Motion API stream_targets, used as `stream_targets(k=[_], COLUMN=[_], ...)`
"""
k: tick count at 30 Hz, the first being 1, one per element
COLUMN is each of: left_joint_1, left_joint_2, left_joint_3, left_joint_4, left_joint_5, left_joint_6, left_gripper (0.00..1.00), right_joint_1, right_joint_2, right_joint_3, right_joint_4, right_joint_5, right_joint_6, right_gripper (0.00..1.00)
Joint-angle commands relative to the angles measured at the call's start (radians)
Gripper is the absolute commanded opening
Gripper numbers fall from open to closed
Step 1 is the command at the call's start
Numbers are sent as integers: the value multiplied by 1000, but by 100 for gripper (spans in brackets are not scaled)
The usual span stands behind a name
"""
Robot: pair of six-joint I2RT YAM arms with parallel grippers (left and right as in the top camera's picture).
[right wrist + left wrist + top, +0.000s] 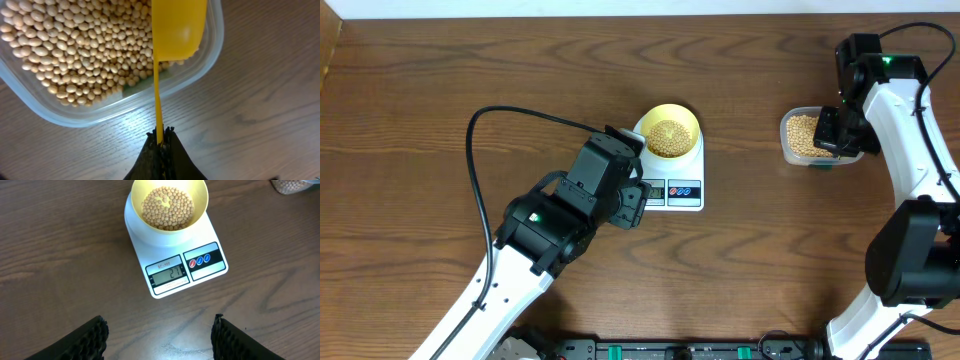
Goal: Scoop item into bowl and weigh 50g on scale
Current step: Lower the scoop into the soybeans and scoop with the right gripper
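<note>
1. My left gripper (159, 332): jaws apart, holding nothing, hovering over the brown wooden table (420, 90) just left of the scale.
2. White flat kitchen scale (172, 262): display reads 27.
3. Small round pale-yellow bowl (201, 202): on the scale's platform, partly filled with small round tan beans (167, 207).
4. My right gripper (160, 137): jaws clamped on the thin handle of a yellow plastic scoop (177, 25).
5. Clear rounded plastic tub (212, 52): well right of the scale, holding more beans; the scoop's head is over its edge.
</note>
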Motion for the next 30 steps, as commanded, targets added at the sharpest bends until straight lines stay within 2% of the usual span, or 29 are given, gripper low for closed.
stream_targets(k=[1,12,30], left_joint_1=[4,4,4], left_joint_2=[-8,-8,-8], left_joint_3=[26,26,26], left_joint_4=[-2,-2,-2], left_joint_5=[-9,-9,-8], left_joint_6=[-5,-5,-5], left_gripper=[69,69,69], right_joint_1=[-4,10,-2], right_joint_2=[24,105,107], right_joint_3=[-11,-11,-11], right_joint_4=[6,12,0], right_joint_5=[-8,-90,-296], right_joint_6=[-13,-45,-101], right_gripper=[1,1,1])
